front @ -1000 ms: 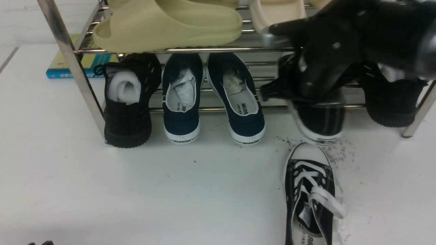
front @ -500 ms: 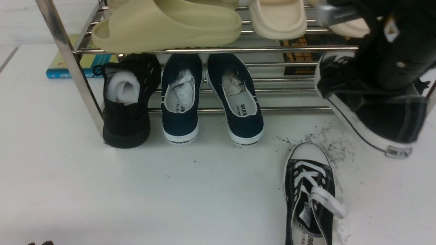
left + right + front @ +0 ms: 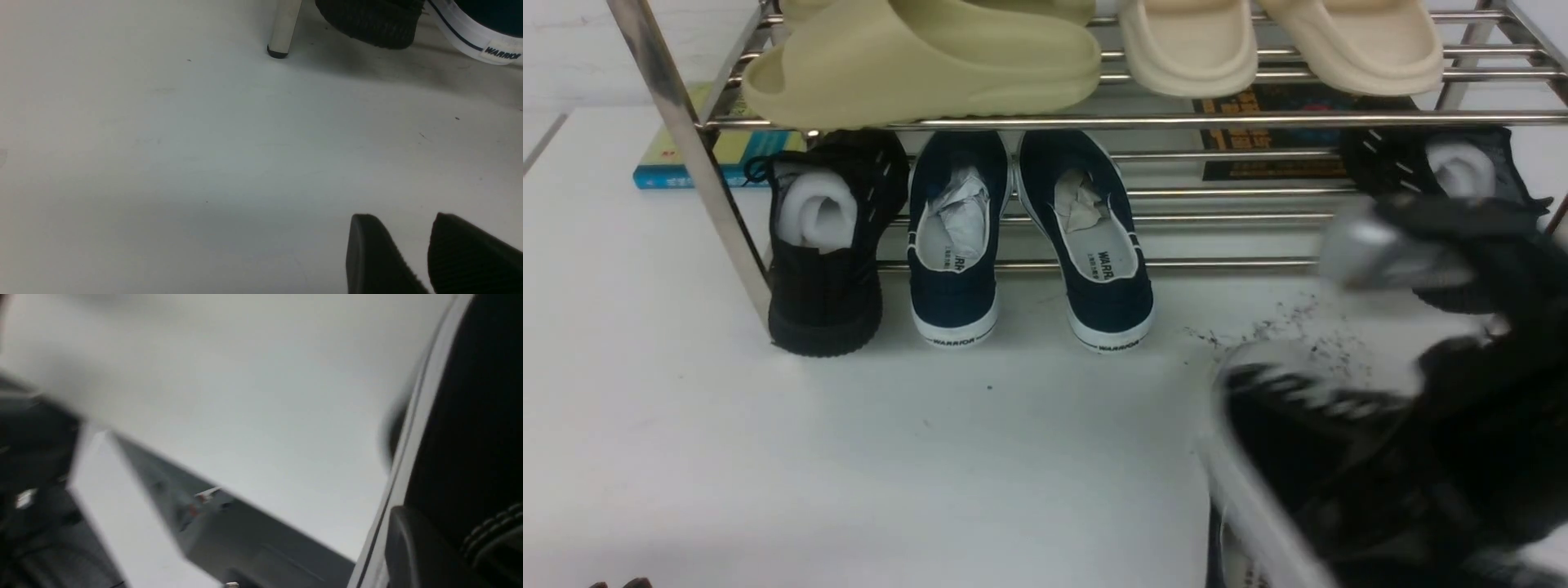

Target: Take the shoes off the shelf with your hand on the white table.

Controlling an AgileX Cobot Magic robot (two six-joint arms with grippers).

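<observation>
My right gripper (image 3: 1445, 425) is shut on one black canvas sneaker (image 3: 1298, 433) with a white sole. It holds the sneaker high over the white table (image 3: 849, 457) at the front right, blurred by motion. In the right wrist view a finger (image 3: 412, 547) presses against the sneaker's white sole edge (image 3: 408, 457). The other sneaker of the pair is almost wholly hidden behind the held one. The chrome shelf (image 3: 1013, 121) stands at the back, with a bare gap on its lower tier at the right. My left gripper (image 3: 416, 245) is open and empty, low over the table.
On the lower tier are two navy WARRIOR slip-ons (image 3: 956, 237) and black knit sneakers at the left (image 3: 829, 245) and right (image 3: 1454, 171). Foam slides (image 3: 931, 57) lie on the upper tier. Books (image 3: 727, 147) lie behind. A shelf leg (image 3: 283, 28) stands ahead of my left gripper.
My right arm has pulled the black canvas sneaker off the lower tier, swung it right, then brought it toward the front, over the sneaker lying on the table.
</observation>
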